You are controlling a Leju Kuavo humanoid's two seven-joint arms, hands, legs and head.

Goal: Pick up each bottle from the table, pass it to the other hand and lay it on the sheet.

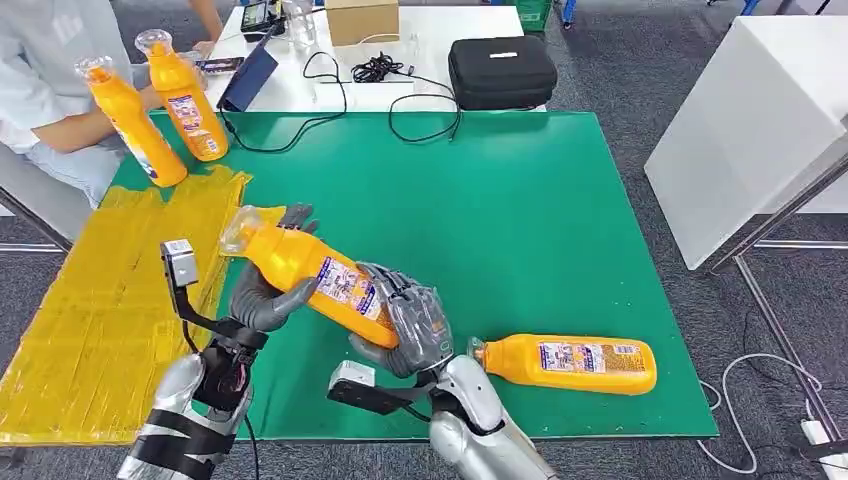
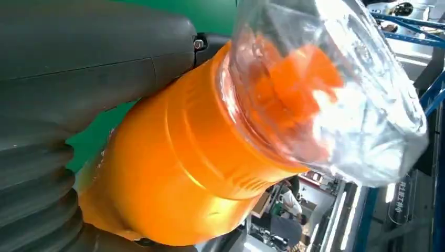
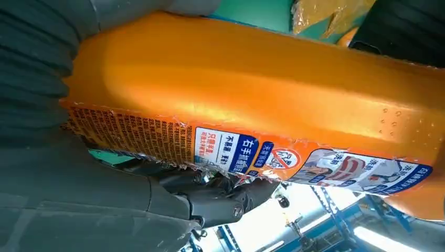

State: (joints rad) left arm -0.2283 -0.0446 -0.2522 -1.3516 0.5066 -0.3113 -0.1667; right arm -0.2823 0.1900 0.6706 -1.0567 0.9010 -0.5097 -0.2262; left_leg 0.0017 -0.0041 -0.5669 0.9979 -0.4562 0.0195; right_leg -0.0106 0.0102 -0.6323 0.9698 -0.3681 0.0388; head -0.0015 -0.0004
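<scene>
- Both hands grip one orange bottle (image 1: 312,275) above the green counter (image 1: 560,220): the right hand (image 1: 408,322) at its base, the left hand (image 1: 268,290) near its clear cap.
- Another bottle (image 1: 570,362) lies right of the held bottle.
- The yellow sheet (image 1: 110,300) lies left of it.

open sheet (image 1: 100,300), upright bottles (image 1: 165,110) beyond

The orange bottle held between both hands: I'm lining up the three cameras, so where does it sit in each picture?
Head view: the held bottle lies tilted at centre-left, left hand near its capped end, right hand at its base.
Left wrist view: its clear cap and orange shoulder, right of centre.
Right wrist view: its labelled body spans the picture.
Shared landmark: the green table mat.
</scene>
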